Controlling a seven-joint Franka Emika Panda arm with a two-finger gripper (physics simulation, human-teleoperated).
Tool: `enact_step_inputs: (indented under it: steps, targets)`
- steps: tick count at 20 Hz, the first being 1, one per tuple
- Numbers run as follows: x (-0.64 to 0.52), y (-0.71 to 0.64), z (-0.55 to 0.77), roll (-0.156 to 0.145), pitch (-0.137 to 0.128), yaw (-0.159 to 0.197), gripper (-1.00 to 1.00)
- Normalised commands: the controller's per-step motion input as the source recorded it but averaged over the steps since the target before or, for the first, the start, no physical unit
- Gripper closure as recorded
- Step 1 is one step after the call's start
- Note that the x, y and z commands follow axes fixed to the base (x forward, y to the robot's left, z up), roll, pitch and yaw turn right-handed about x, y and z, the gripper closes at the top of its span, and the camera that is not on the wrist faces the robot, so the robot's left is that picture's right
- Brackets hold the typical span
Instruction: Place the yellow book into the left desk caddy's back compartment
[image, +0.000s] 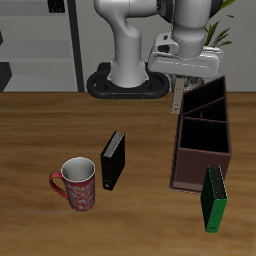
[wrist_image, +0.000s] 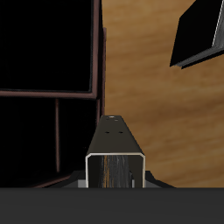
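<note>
Yellow book (wrist_image: 115, 157) pinched in gripper (image: 178, 92) above left desk caddy (image: 203, 140); black book (image: 112, 160), green book (image: 214, 198), mug (image: 78, 184) well apart.

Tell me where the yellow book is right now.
In the exterior view, the yellow book hangs from the claw just beside the left desk caddy, near its far end.

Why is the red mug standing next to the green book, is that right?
Not quite. In the exterior view the red patterned mug stands beside the thin black book. The green book stands just in front of the long dark brown desk caddy.
</note>
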Motion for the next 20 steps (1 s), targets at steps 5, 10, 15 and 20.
enact_step_inputs:
  steps: [5, 10, 15, 20]
  targets:
    - [-0.05, 0.24, 0.03, -0.022, -0.018, -0.001, 1.0]
    - [-0.13, 0.46, 0.24, -0.019, -0.09, 0.065, 1.0]
    - [0.07, 0.28, 0.2, 0.018, -0.028, 0.015, 1.0]
    - [0.15, 0.07, 0.18, -0.004, -0.036, 0.029, 1.0]
